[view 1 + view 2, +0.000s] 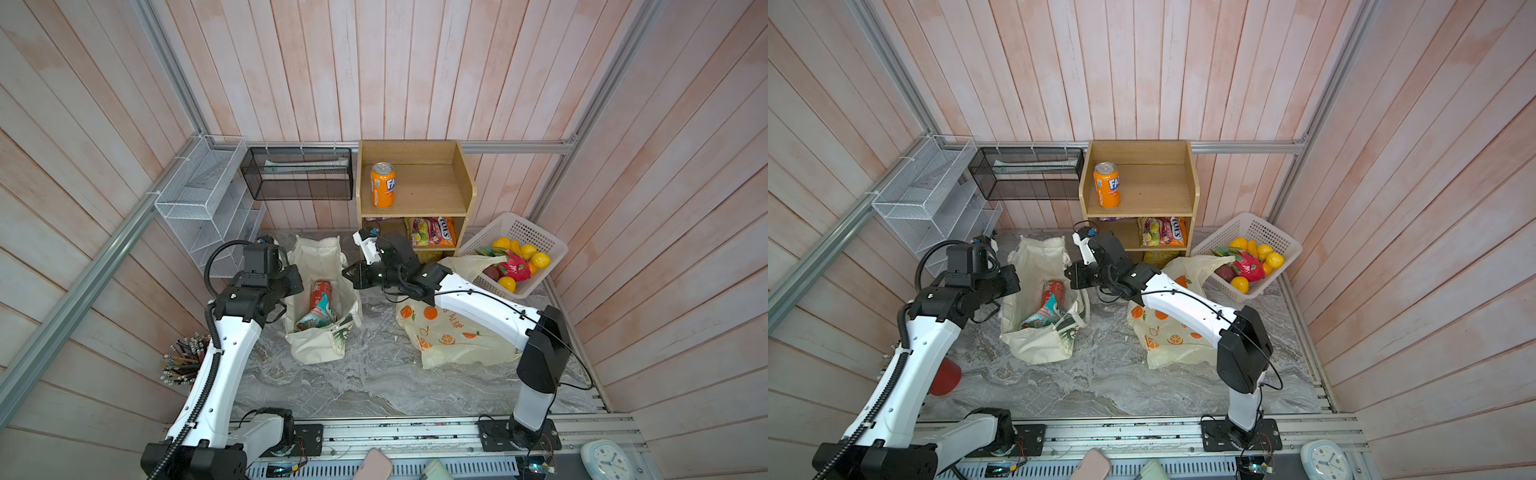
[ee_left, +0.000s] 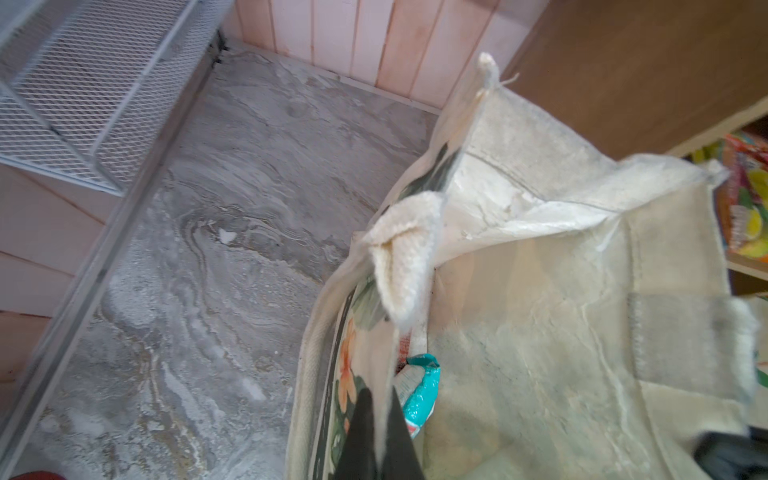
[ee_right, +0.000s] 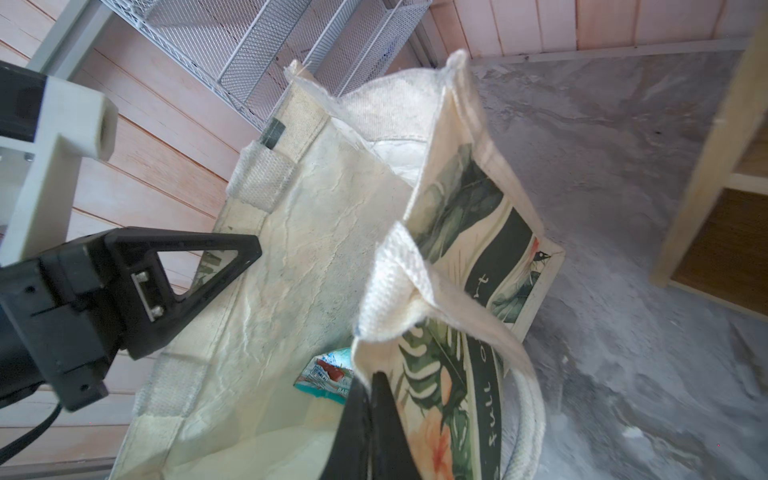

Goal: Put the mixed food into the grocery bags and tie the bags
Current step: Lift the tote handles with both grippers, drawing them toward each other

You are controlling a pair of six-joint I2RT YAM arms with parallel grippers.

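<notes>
On the tote [image 1: 309, 347] rim, left end effector [image 2: 379, 411] clamped; right end effector [image 3: 372, 399] likewise

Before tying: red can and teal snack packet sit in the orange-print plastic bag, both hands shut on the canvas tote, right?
No: both top views show red can and teal snack packet inside the canvas tote, not the plastic bag; left hand and right hand are shut on the tote.

Both top views look down from high up on the whole grey marble table [image 1: 374, 382]. Both wrist cameras look from close by into the cream canvas tote [image 2: 540, 332]
</notes>
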